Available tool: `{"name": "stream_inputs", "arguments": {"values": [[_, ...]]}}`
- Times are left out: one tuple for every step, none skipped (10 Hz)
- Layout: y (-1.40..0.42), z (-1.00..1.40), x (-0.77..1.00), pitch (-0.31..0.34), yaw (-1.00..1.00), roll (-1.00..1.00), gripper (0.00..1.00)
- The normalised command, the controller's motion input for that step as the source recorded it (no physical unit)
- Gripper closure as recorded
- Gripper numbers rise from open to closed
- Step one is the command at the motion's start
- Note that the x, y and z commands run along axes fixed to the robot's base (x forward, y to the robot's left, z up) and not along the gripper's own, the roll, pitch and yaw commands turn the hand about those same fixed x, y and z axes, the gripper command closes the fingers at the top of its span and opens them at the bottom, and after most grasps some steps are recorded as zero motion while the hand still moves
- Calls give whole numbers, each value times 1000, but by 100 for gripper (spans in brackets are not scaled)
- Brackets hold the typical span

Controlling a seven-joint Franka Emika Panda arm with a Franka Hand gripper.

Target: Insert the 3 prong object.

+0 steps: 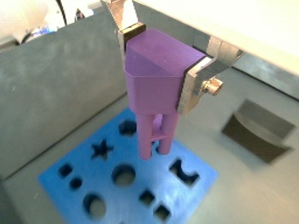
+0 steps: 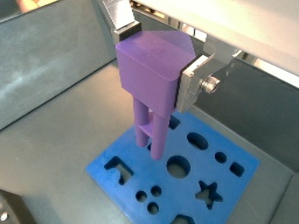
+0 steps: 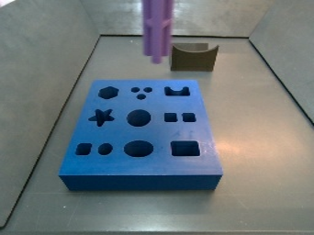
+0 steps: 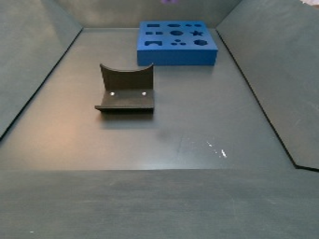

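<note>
Gripper (image 1: 167, 63) is closed on the purple 3 prong object (image 1: 158, 83), fingers (image 1: 200, 80) clamped on its block-shaped top, prongs pointing down, hanging above the blue shape board (image 1: 128, 175) without touching it. In a side view only the lower part of the object (image 3: 159, 27) shows; its top and the gripper are cut off by the frame edge. The three small round holes (image 3: 143, 90) sit near the board's far edge (image 3: 145, 128), beside a hexagon cutout. In a side view, the board (image 4: 177, 43) is far off and only the object's prong tips show at the top frame edge. The dark fixture (image 4: 125, 90) stands on the grey desk (image 4: 187, 140), well apart from the board. Grey walls enclose the desk; bright clutter beyond them is too blurred to identify.
</note>
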Motion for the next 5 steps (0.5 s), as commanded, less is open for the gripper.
{"name": "stream_inputs", "arguments": {"values": [[843,-929,-463,-107,-34,-11,100],[663,-760,-414,-131,-120,-149,100],[523,-734,-346,-130,-154,-180,100],[326,-760,-257,-139,-111,-166,100],[0,-386,0,-107,0,-83,100]]}}
